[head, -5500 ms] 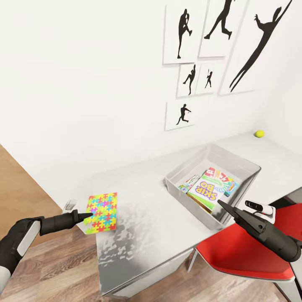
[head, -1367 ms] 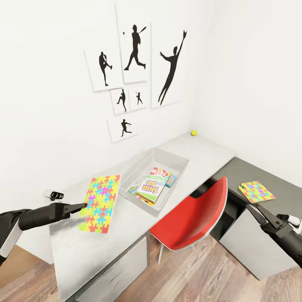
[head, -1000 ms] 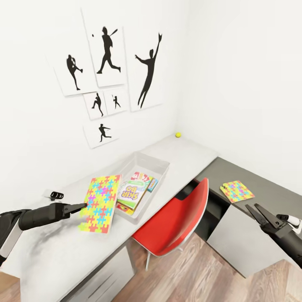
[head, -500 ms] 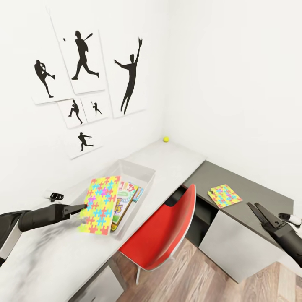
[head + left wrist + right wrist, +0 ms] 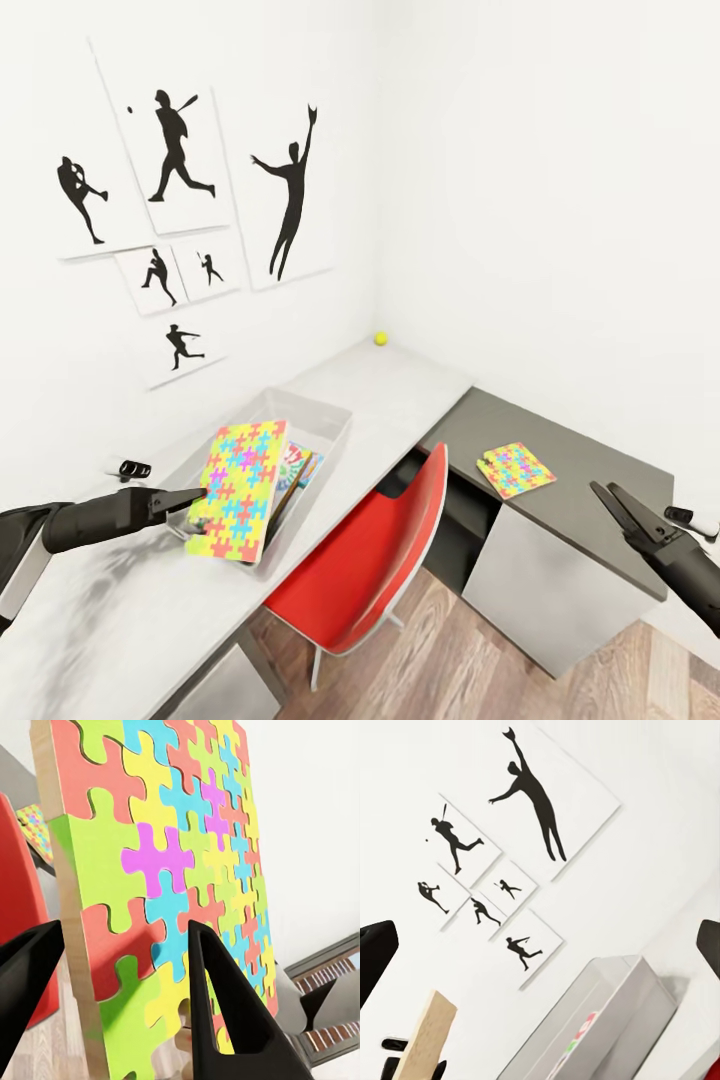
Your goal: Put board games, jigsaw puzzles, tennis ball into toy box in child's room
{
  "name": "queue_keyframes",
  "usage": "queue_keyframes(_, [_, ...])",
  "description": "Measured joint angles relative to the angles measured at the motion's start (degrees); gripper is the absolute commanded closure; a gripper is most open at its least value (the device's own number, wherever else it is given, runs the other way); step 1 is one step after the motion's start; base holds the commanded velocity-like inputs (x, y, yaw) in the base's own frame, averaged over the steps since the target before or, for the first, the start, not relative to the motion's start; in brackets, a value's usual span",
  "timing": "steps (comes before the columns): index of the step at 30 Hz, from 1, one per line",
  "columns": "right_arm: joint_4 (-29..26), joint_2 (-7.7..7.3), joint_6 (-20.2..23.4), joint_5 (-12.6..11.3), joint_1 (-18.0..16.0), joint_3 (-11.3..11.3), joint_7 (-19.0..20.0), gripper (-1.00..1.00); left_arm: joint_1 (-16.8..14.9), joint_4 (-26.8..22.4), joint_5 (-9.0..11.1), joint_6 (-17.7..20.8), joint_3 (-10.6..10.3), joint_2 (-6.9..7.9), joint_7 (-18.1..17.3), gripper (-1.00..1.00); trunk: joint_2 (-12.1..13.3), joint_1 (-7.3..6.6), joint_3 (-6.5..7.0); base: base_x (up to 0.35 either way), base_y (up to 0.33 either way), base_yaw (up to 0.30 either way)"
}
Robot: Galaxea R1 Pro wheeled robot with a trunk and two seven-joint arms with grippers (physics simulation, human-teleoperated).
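My left gripper [image 5: 198,495] is shut on one edge of a jigsaw puzzle [image 5: 240,475] and holds it tilted over the near end of the pale grey toy box [image 5: 325,418]. In the left wrist view the puzzle [image 5: 172,885] stands between the dark fingers [image 5: 221,1020]. Board games [image 5: 300,466] lie inside the box, partly hidden by the puzzle. Another jigsaw puzzle [image 5: 516,469] lies flat on the dark grey cabinet top of the table [image 5: 400,385]. The tennis ball [image 5: 380,338] sits in the far corner. My right gripper [image 5: 606,488] hangs open and empty in front of that cabinet.
A red chair [image 5: 370,560] is tucked under the table between the toy box and the dark cabinet [image 5: 560,590]. Silhouette posters [image 5: 180,190] hang on the white wall behind. Wood plank floor [image 5: 470,650] lies below. The right wrist view shows the toy box [image 5: 607,1012] and posters [image 5: 540,802].
The camera has swung right, so the table, toy box and posters have slid left in the picture. The held puzzle now overlaps the toy box's near end. Both grippers keep their states.
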Motion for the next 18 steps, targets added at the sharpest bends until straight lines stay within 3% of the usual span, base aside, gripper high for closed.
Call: queue_keyframes(18, [-0.2,0.00,-0.3,0.0,0.0,0.0,0.1,-1.00,0.0,0.0,-0.1,0.0,0.1,0.35,0.1,1.00,0.0,0.00,1.67,0.000,0.000,-0.001])
